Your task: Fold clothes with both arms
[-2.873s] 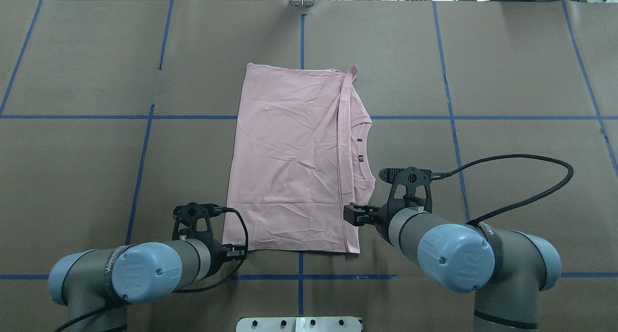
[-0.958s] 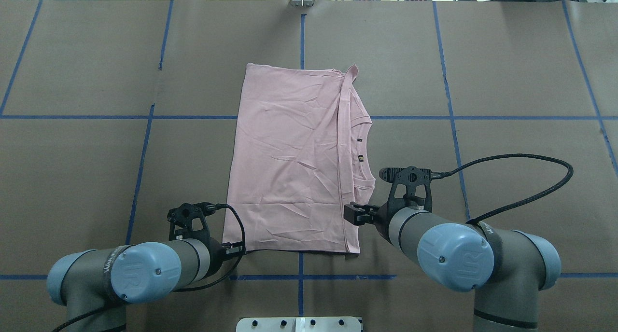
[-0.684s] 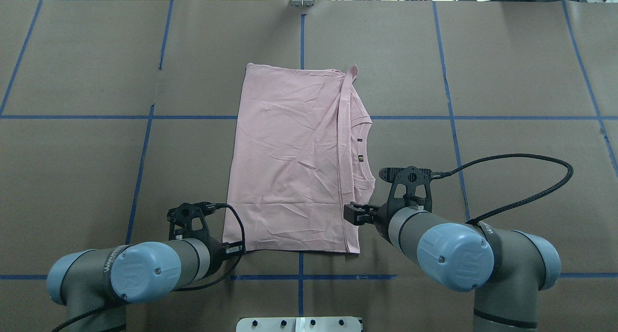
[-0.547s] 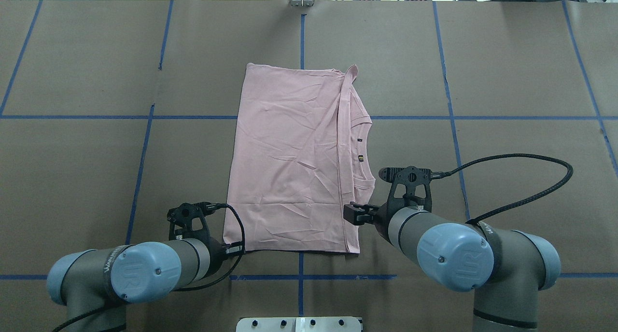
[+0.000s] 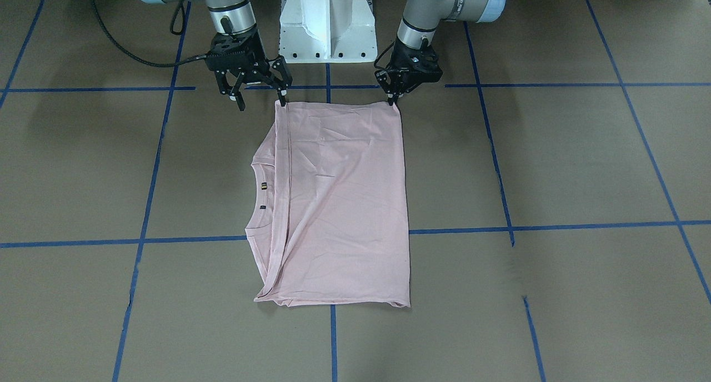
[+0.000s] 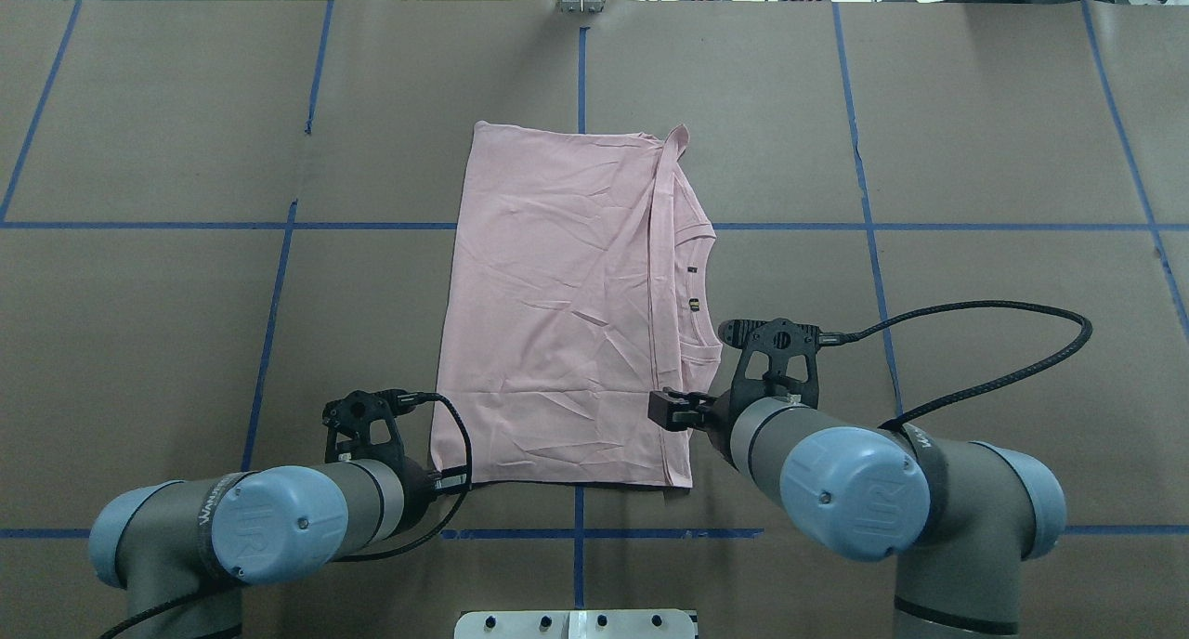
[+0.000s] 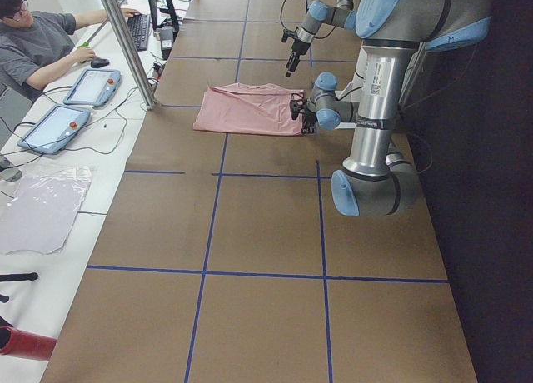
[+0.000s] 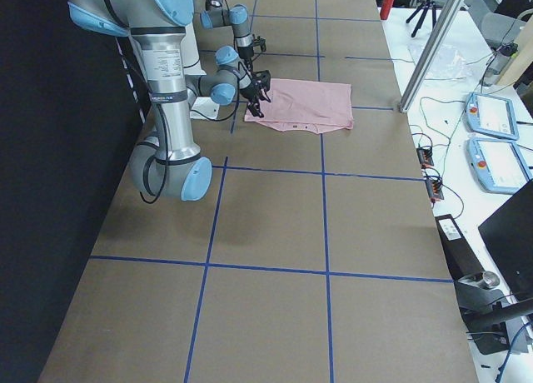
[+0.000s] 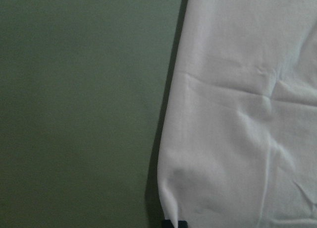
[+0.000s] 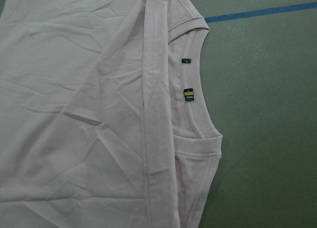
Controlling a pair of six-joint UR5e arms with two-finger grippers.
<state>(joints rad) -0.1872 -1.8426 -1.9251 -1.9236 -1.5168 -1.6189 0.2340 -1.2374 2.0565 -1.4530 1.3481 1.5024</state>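
Note:
The pale pink T-shirt (image 5: 339,204) lies folded lengthwise on the brown table, back side up, with its collar (image 5: 256,187) peeking out on the robot's right. My left gripper (image 5: 394,99) is shut on the near left corner of the T-shirt (image 6: 548,323). The left wrist view shows that corner (image 9: 171,208) right at the fingertips. My right gripper (image 5: 263,104) stands open over the near right corner, and one finger (image 5: 283,96) is at the cloth's edge. In the overhead view the right gripper (image 6: 663,410) sits over the folded edge. The right wrist view shows the collar (image 10: 198,119) and no fingers.
The white pedestal base (image 5: 328,21) stands just behind both grippers. Blue tape lines (image 5: 555,226) cross the brown table. In the exterior left view a person (image 7: 33,46) sits at a side bench with tablets (image 7: 50,125), beyond a metal post (image 7: 125,42).
My right arm has shifted a little to the left and forward, further over the shirt's near right edge. The left arm edged slightly left early on, then stayed still. The shirt has not moved.

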